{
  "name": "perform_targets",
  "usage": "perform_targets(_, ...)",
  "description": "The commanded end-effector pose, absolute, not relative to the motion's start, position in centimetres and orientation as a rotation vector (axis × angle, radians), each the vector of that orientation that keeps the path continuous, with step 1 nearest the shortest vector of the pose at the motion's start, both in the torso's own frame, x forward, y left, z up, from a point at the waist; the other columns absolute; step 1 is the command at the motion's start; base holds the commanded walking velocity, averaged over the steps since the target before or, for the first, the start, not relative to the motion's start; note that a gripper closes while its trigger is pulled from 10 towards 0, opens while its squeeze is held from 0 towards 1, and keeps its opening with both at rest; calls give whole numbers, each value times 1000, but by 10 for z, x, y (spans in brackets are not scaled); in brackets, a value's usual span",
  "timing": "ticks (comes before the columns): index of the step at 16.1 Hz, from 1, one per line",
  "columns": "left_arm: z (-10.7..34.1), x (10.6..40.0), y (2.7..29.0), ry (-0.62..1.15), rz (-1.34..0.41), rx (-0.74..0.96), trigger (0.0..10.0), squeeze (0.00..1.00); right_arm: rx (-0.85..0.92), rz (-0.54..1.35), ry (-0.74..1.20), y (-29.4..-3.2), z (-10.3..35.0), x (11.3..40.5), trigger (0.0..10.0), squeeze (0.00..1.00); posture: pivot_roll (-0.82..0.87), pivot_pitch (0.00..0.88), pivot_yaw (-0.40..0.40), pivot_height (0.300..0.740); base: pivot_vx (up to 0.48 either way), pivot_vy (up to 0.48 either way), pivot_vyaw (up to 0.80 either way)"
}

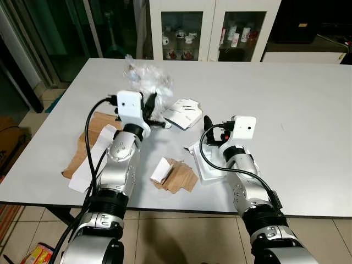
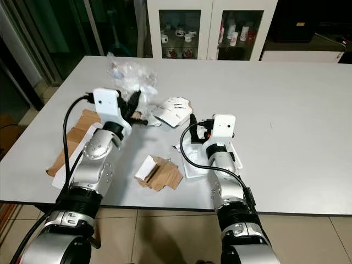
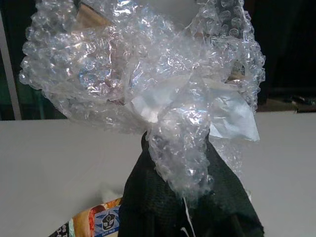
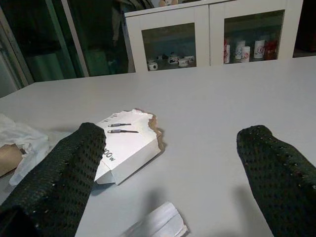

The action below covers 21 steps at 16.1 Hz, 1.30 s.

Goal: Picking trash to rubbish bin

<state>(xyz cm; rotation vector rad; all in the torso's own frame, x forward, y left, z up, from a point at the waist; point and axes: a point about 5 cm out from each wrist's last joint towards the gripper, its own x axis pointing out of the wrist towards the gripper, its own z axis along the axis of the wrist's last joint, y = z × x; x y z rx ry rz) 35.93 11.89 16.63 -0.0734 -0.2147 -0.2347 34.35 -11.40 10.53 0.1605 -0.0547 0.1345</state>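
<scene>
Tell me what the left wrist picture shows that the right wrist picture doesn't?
Left wrist alone: the clear crumpled bubble wrap pinched in the left gripper, its jaws shut on it, and a colourful printed packet corner. Right wrist alone: the torn white cardboard box, the white glass-door cabinet holding cups, and the right gripper with jaws apart, holding nothing. Both share the white table.

The two head cameras are looking forward and down from above the white table point(image 1: 308, 121), both taking in the two arms at lower frame and the glass-door cabinet point(image 1: 214, 27) at the top. The left wrist camera is sitting very close behind crumpled bubble wrap point(image 3: 148, 84). The right wrist camera is looking low across the tabletop toward that same cabinet point(image 4: 207, 34).
</scene>
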Motion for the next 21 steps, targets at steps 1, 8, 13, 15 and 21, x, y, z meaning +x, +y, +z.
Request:
perform_targets(1,181,361,118,-278,-237,-86,510,0,167,139,-69,-114,110,346,10000,0,58,0,20,740,0,0,0)
perform_targets(8,201,359,126,-408,-172,43,10000,0,166,143,-67,-113,110,347,10000,0,60,0,19,740,0,0,0)
perform_targets(13,186,359,124,-353,-182,93,10000,0,138,176,-52,-110,109,347,10000,0,53,0,18,740,0,0,0)
perform_targets(15,184,359,124,-345,-180,100,10000,0,120,208,-43,-109,109,345,10000,1000,48,0,18,740,0,0,0)
perform_targets(21,177,360,118,-318,-188,94,10000,0,59,416,8,-100,108,323,10000,1000,12,0,15,740,0,0,0)
